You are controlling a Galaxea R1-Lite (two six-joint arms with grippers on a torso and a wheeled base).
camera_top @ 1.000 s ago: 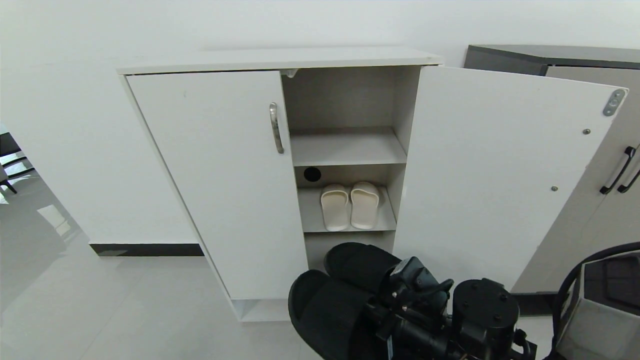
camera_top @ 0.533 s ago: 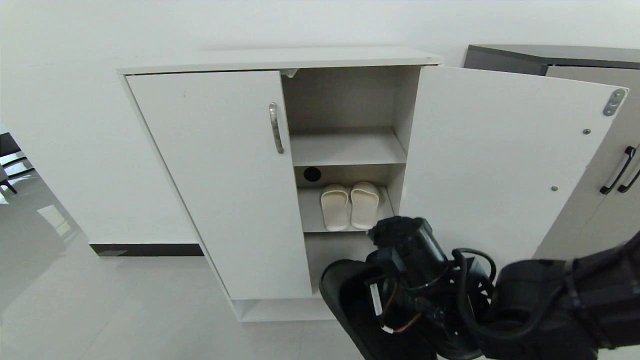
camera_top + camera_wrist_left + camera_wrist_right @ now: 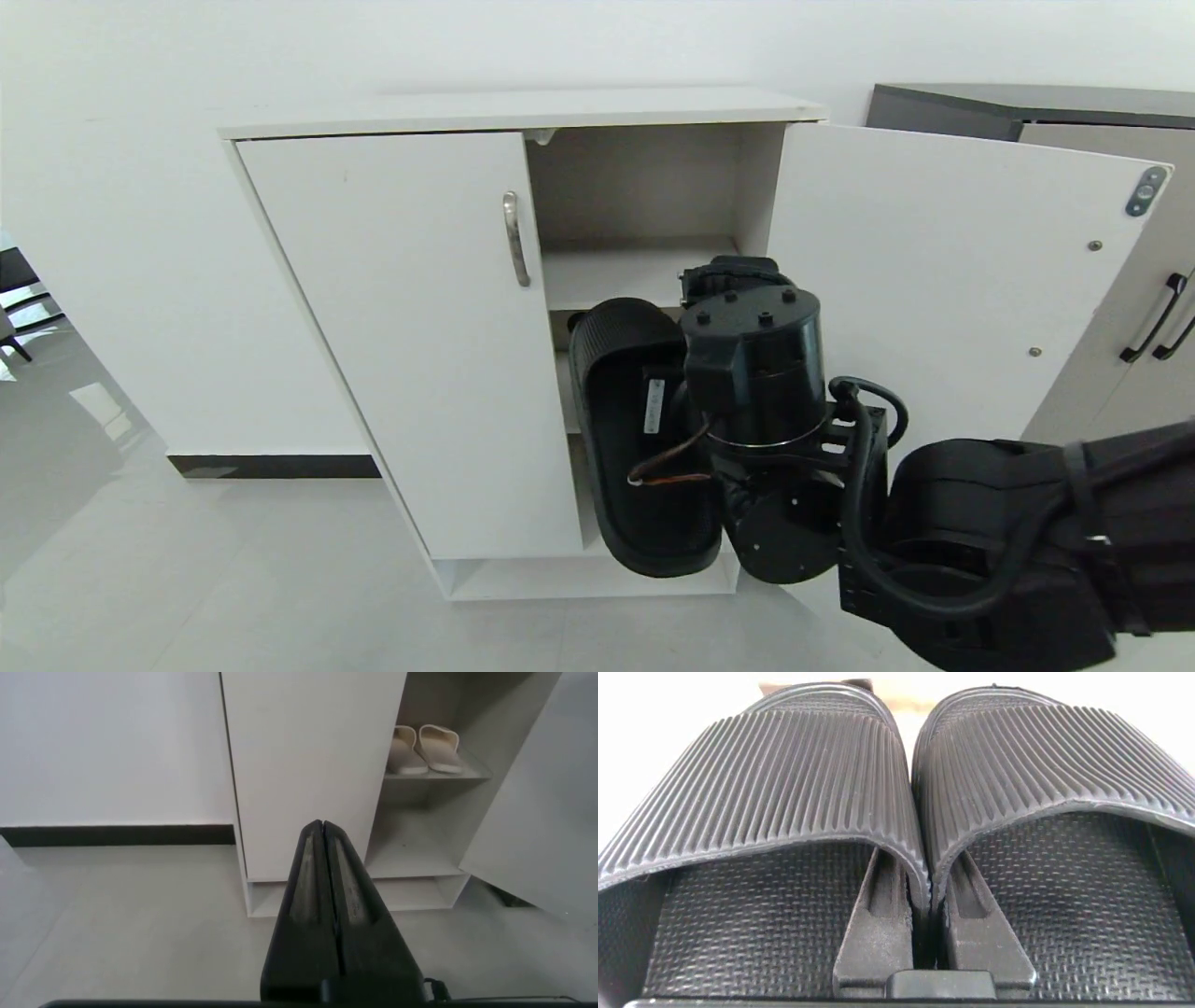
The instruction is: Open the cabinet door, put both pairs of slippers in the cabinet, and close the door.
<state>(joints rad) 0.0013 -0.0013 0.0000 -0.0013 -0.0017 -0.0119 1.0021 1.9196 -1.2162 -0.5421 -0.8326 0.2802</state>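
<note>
The white cabinet has its left door closed and its right door swung wide open. My right gripper is shut on the pair of black ribbed slippers, pinching their inner edges together. In the head view the black slippers hang upright in front of the open side, at the height of the middle shelves. A pair of white slippers rests on a shelf inside. My left gripper is shut on nothing, well above the floor in front of the cabinet.
A grey cabinet with black handles stands right behind the open door. The closed door carries a metal handle. Pale tiled floor stretches out to the left, with a chair leg at the far left edge.
My right arm has lifted the black slippers up and forward, in front of the shelves, where they now cover the white slippers in the head view.
</note>
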